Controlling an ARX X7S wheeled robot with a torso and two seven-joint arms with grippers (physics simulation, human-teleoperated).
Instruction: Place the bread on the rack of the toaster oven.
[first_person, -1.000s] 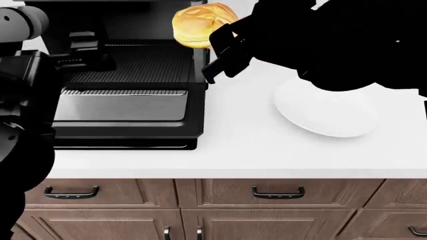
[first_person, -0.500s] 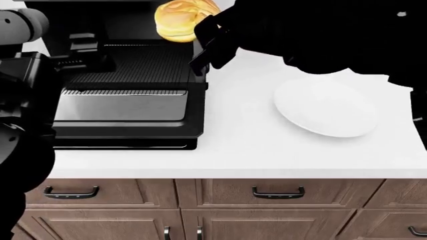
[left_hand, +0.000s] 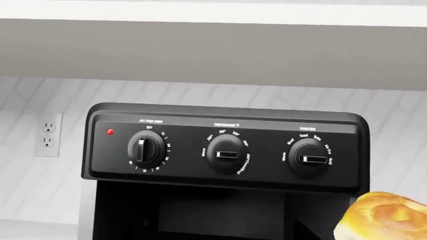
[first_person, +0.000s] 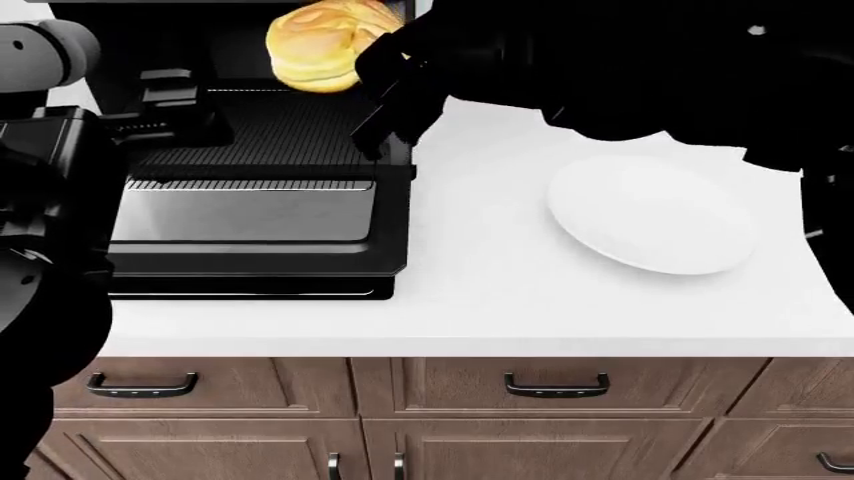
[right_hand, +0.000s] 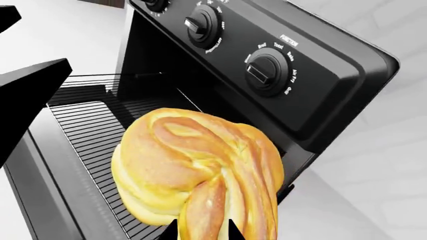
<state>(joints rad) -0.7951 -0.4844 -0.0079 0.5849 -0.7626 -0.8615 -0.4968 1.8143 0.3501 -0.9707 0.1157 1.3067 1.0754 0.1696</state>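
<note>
The bread (first_person: 318, 45), a glossy golden knotted roll, hangs in my right gripper (first_person: 358, 68), which is shut on it above the far right part of the rack (first_person: 274, 130). The rack is a dark wire grid drawn out over the dropped glass door (first_person: 240, 215) of the black toaster oven (first_person: 200, 45). In the right wrist view the bread (right_hand: 200, 170) sits between the fingertips of the right gripper (right_hand: 200, 232), over the rack (right_hand: 87, 135). It also shows at the left wrist view's corner (left_hand: 383, 217). My left gripper (first_person: 171, 100) is at the rack's left edge, its jaws unclear.
A round white plate (first_person: 654, 215) lies on the white counter (first_person: 481, 300) right of the oven. The oven's control panel (left_hand: 227, 150) carries three knobs. A wall outlet (left_hand: 48, 135) is beside the oven. Wooden drawers (first_person: 554, 385) run below the counter edge.
My right gripper has carried the bread leftward, from beside the oven's right edge to above the rack. The left arm, door and plate have not moved.
</note>
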